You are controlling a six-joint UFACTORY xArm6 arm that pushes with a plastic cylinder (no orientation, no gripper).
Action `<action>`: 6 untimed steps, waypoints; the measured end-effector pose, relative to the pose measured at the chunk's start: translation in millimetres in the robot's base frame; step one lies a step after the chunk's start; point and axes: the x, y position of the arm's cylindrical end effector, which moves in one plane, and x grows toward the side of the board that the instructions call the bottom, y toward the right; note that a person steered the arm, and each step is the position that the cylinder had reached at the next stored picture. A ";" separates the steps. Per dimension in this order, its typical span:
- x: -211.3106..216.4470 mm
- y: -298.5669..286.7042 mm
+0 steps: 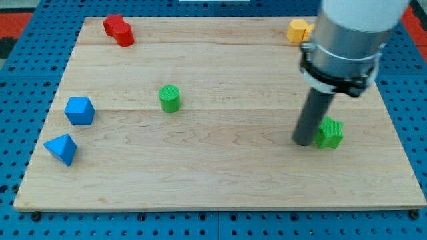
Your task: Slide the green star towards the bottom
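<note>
The green star (329, 133) lies on the wooden board (220, 173) at the view's right, below the middle. My tip (304, 142) stands just to the left of the star, touching or nearly touching its left side. The rod rises from there to the grey arm body (350, 40) at the view's top right, which hides part of the board behind it.
A green cylinder (170, 98) stands left of centre. A red block (118, 29) lies at the top left. A blue block (79, 111) and a blue pyramid-like block (61, 148) lie at the left edge. A yellow block (298, 30) shows at the top right, partly hidden by the arm.
</note>
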 end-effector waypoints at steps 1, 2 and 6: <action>-61.0 26.4; -66.3 57.2; -6.8 61.5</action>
